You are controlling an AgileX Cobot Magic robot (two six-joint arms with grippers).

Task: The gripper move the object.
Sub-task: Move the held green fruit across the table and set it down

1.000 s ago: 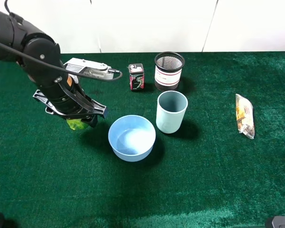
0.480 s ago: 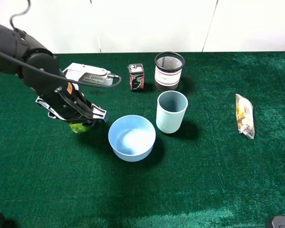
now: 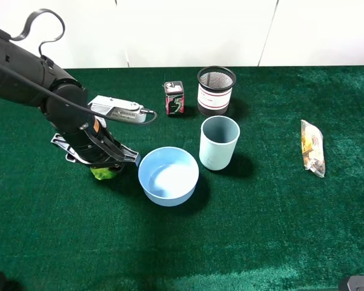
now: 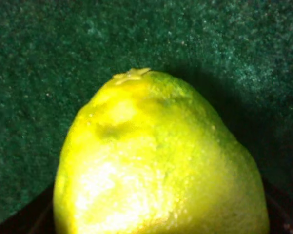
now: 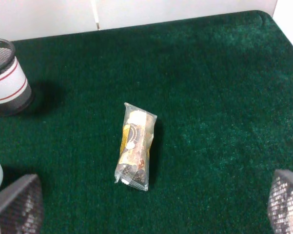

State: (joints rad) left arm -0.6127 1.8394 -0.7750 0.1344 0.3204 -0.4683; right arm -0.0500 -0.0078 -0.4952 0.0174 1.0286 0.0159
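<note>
The object, a lime-green fruit (image 3: 103,173), sits low at the green cloth just left of the blue bowl (image 3: 168,176), mostly covered by my left gripper (image 3: 100,165). The left gripper is shut on it from above. In the left wrist view the fruit (image 4: 156,156) fills the frame, with green cloth behind it and only dark edges of the gripper at the bottom. Whether the fruit touches the cloth I cannot tell. My right gripper (image 5: 146,204) is open and empty, its fingers (image 5: 14,204) wide apart above the cloth at the right.
A grey-blue cup (image 3: 218,142) stands right of the bowl. A black mesh pot (image 3: 216,90) and a red-black small box (image 3: 174,97) stand at the back. A wrapped snack (image 3: 312,147) lies at the right, also in the right wrist view (image 5: 134,145).
My left gripper has come down and shifted slightly toward the front with the fruit in it, closer to the cloth beside the bowl. Nothing else has moved.
</note>
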